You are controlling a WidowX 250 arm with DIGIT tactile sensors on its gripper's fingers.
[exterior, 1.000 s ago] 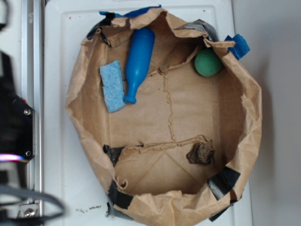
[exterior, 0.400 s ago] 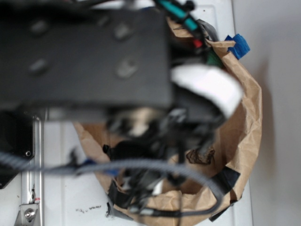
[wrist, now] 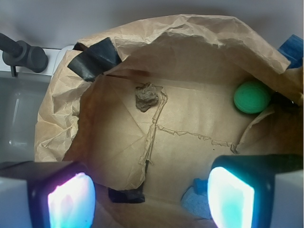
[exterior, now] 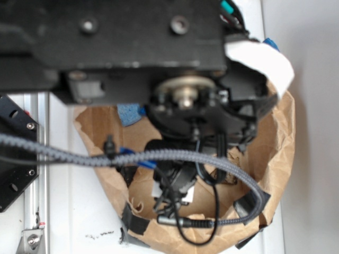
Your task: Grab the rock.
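One crumpled brown paper bag (wrist: 61,118) laid open on white surface, patched with black tape (wrist: 95,57). Arm body (exterior: 111,37) blocking most of exterior view. Gripper (wrist: 152,197) spread wide above bag floor, holding nothing, glowing fingers (wrist: 71,202) at lower corners of wrist view. Green ball (wrist: 251,97) at right wall. Rock (wrist: 147,96) on bag floor near far fold, well apart from gripper.

Crumpled matt brown paper bag (wrist: 190,42), rough dull rock (wrist: 146,96), smooth green ball (wrist: 251,97).
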